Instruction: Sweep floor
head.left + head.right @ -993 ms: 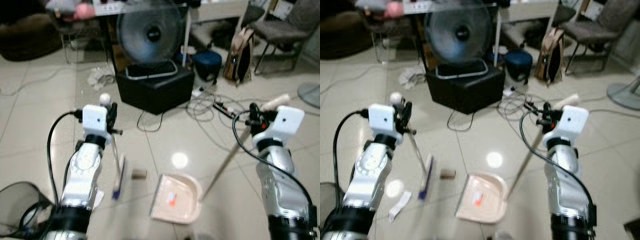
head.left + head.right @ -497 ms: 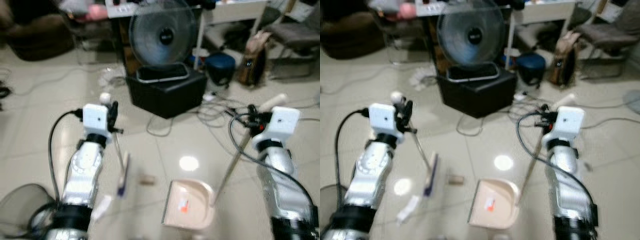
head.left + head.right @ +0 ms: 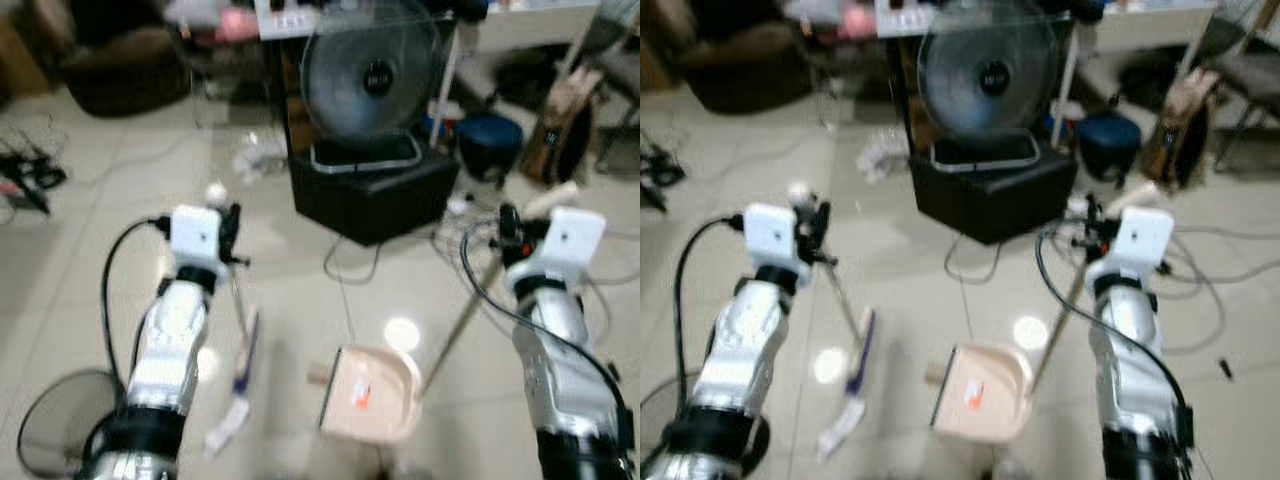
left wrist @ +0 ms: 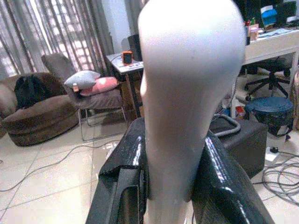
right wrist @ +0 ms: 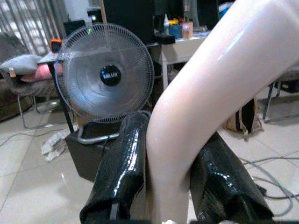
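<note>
My left gripper is shut on the pale handle of a small broom; its thin stick slopes down to a blue brush head on the tiled floor. My right gripper is shut on the cream handle of a long-stemmed dustpan. The cream dustpan lies on the floor between my arms and holds a small orange scrap. A small tan block rests against the pan's left edge. A white wrapper lies on the floor below the brush head.
A black box with a standing fan on it is straight ahead, with loose cables to its right. Crumpled white paper lies at the box's left. A dark bin stands by my left side. Sofa and chairs stand behind.
The camera has turned left, so the whole scene has shifted right. The tan block now sits against the dustpan's left edge; both grippers still hold their handles.
</note>
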You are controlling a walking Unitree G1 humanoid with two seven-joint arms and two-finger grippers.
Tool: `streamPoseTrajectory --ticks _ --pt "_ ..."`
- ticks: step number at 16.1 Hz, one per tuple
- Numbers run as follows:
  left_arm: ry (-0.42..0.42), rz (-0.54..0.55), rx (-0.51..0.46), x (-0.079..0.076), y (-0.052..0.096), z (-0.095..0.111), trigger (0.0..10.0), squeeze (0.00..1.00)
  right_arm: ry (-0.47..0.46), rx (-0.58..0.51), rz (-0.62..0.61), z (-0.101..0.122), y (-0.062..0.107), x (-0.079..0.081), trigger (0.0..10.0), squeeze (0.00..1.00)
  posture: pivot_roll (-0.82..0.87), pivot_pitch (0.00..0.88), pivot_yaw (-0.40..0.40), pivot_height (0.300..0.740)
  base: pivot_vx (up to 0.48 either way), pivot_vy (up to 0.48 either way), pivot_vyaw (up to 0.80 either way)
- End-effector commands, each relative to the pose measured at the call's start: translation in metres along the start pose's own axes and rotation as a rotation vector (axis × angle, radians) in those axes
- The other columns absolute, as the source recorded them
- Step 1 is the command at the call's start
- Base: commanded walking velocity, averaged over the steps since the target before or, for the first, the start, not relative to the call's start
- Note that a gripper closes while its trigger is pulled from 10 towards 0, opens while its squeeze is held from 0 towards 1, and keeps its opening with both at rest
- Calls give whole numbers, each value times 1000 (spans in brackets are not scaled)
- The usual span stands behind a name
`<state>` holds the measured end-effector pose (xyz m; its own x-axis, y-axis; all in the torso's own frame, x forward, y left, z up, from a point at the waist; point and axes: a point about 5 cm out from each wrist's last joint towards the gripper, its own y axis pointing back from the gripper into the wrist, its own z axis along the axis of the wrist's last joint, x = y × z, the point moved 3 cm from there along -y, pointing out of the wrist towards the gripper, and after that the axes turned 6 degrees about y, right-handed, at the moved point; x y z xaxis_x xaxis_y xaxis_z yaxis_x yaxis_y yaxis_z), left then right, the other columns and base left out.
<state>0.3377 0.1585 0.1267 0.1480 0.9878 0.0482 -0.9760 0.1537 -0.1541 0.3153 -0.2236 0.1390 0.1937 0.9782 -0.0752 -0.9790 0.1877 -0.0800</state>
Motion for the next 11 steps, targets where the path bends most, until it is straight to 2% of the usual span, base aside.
streamPoseTrajectory --ticks 1,2,4,11 --pt "-17 -19 -61 -1 -5 15 10000 0 0 -43 -3 11 -1 -1 10000 0 -14 66 49 740 386 0 0" --pt "-17 -30 -59 -2 -4 15 10000 0 -46 -40 -12 10 0 -1 10000 0 -14 70 56 740 382 0 -669" --pt "-18 -39 -57 -4 -4 15 10000 0 -46 -38 -18 9 2 -3 10000 0 -13 69 59 740 390 0 -759" --pt "-11 -47 -55 -7 -5 15 10000 0 -19 -31 -25 7 5 -6 10000 0 -14 80 53 740 385 0 0"
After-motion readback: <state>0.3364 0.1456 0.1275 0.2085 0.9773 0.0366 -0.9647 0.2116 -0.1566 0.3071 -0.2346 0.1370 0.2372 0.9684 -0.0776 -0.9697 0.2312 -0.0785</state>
